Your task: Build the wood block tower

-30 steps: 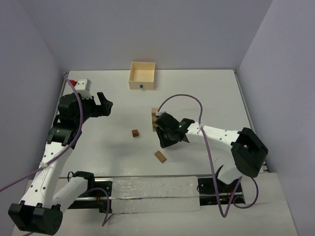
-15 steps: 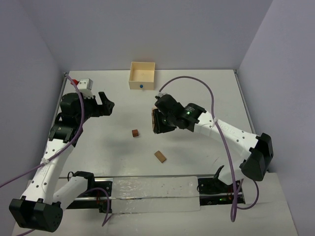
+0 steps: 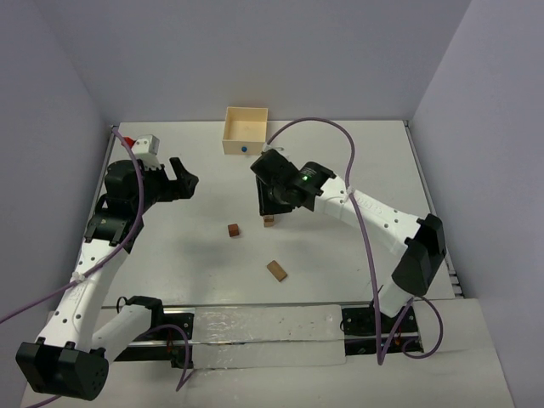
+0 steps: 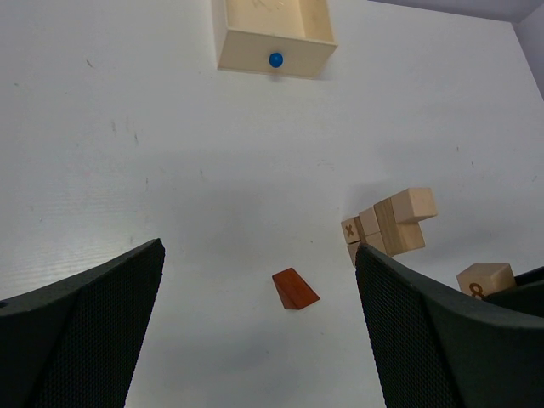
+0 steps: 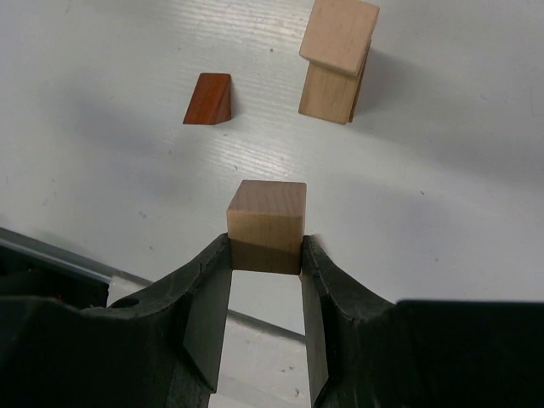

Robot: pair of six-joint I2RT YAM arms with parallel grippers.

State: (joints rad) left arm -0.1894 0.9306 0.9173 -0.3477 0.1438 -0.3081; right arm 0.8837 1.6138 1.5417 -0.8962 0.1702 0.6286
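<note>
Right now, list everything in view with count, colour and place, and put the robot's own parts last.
white table: one, white, under everything.
pale square wooden box with a blue dot: one, cream, far edge, centre.
tower of small wooden blocks: one, light tan, mid-table; block count unclear.
reddish-brown wooden wedge block: one, reddish brown, left of the tower, apart from it.
tan wooden brick: one, tan, lying alone nearer the arms.
light tan wooden cube: one, light tan, lifted off the table.
left gripper: one, black, open and empty, far left.
right gripper: one, black, shut on the cube.
</note>
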